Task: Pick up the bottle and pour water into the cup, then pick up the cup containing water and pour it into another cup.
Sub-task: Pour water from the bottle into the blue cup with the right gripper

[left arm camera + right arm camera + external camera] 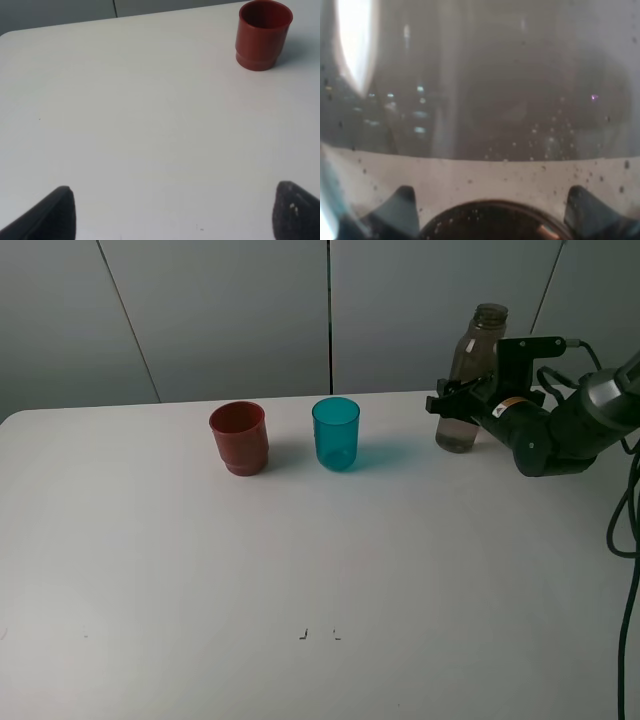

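The smoky grey-brown bottle (482,340) stands upright at the table's back right with some water in its base. My right gripper (450,400) reaches in from the right, its fingers on either side of the bottle's lower body and closed on it. In the right wrist view the bottle (480,100) fills the frame between the fingers of the gripper (492,200). The translucent teal cup (335,433) stands left of the bottle. The brick-red cup (238,438) stands left of the teal one and also shows in the left wrist view (262,35). My left gripper (175,210) is open and empty over bare table.
The white table (320,580) runs to a grey panelled wall at the back. Black cables (628,530) hang at the right edge. Two small dark marks (318,634) lie near the front middle.
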